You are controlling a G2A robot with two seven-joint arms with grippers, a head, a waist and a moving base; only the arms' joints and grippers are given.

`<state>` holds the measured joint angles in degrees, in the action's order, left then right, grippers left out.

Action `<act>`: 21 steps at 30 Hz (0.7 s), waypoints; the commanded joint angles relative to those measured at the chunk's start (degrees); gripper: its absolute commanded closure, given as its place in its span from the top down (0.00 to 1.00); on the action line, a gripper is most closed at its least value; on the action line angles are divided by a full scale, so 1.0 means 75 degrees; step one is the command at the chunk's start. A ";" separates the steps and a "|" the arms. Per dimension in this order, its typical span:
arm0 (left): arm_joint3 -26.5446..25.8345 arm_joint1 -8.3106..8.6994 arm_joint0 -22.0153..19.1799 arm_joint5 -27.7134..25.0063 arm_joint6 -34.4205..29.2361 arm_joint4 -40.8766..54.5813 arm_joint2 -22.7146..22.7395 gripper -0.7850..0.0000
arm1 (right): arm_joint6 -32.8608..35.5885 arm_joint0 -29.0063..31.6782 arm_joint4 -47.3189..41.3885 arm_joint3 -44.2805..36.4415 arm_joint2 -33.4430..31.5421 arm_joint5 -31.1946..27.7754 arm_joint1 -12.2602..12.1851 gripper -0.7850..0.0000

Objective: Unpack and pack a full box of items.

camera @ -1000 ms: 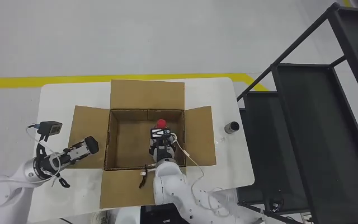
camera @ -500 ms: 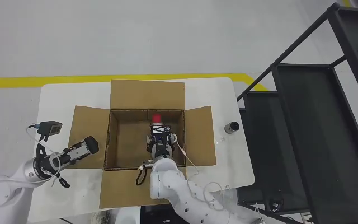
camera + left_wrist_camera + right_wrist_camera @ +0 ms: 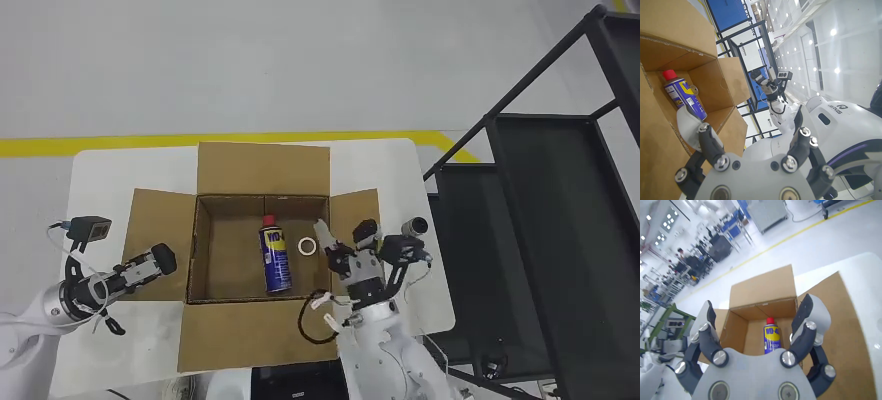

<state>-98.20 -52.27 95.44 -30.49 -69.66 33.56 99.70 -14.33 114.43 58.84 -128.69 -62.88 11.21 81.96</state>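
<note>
An open cardboard box (image 3: 262, 168) stands on the white table (image 3: 110, 175). A blue and yellow spray can (image 3: 272, 256) with a red cap lies on the box floor, with a small tape ring (image 3: 308, 245) beside it. My right gripper (image 3: 343, 238) hangs open above the box's right wall and flap, holding nothing. In the right wrist view the right gripper (image 3: 759, 301) is spread wide, with the spray can (image 3: 771, 336) far below between its fingers. My left gripper (image 3: 160, 260) rests over the left flap; in the left wrist view the left gripper (image 3: 742, 113) is open beside the spray can (image 3: 682, 93).
A small dark-topped cylinder (image 3: 415, 227) stands on the table right of the box's right flap. Black metal steps (image 3: 545, 210) rise past the table's right edge. The box flaps are folded out on all sides.
My right gripper was low inside the box over the spray can; it has risen and shifted to the right, and the can now lies uncovered on the box floor. The left arm has not moved.
</note>
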 commanded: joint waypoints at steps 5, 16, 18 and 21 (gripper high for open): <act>0.0000 0.0000 0.0000 0.0000 0.0000 0.0000 0.0000 1.00 | -0.2102 0.1518 -0.0934 -0.0350 -0.1190 -0.1194 -0.0157 1.00; 0.0000 0.0000 0.0000 0.0000 0.0000 0.0000 0.0000 1.00 | -0.2178 -0.0207 -0.1909 0.1938 -0.2316 0.0447 -0.0047 1.00; 0.0000 0.0000 0.0000 0.0000 0.0000 0.0000 0.0000 1.00 | -0.2302 -0.0706 -0.1820 0.2643 -0.2258 0.0771 -0.0006 1.00; 0.0000 0.0000 0.0000 0.0000 0.0000 0.0000 0.0000 1.00 | -0.2466 -0.1307 -0.1767 0.3562 -0.2067 0.1016 0.0060 1.00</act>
<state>-98.20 -52.27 95.44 -30.49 -69.66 33.56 99.70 -32.56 105.97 45.72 -104.29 -78.77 18.63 82.29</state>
